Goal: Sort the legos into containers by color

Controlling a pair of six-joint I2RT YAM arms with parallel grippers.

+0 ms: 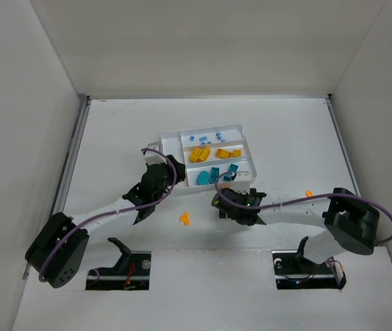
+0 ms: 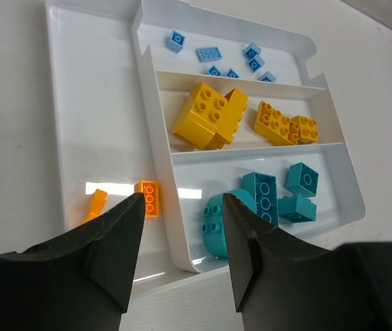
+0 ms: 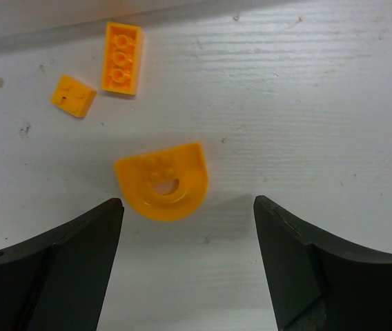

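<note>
The white tray [image 1: 210,128] holds sorted legos. Light blue ones [image 2: 210,53] lie in the far section, yellow ones [image 2: 210,114] in the middle, teal ones [image 2: 259,196] in the near one. Two orange pieces [image 2: 149,198] lie in the narrow side section [image 2: 92,89]. My left gripper [image 2: 182,200] [image 1: 168,181] hovers open and empty over the tray's near left corner. My right gripper [image 3: 188,201] [image 1: 222,204] is wide open above the table. An orange half-round piece [image 3: 161,181] lies just beyond its fingertips, with an orange brick [image 3: 122,57] and a small orange square [image 3: 73,95] farther on.
Orange pieces [image 1: 184,219] lie on the table between the two arms, in front of the tray. Another orange lego [image 1: 308,194] sits alone near the right arm's elbow. White walls enclose the table, and a metal rail [image 1: 72,158] runs along its left edge.
</note>
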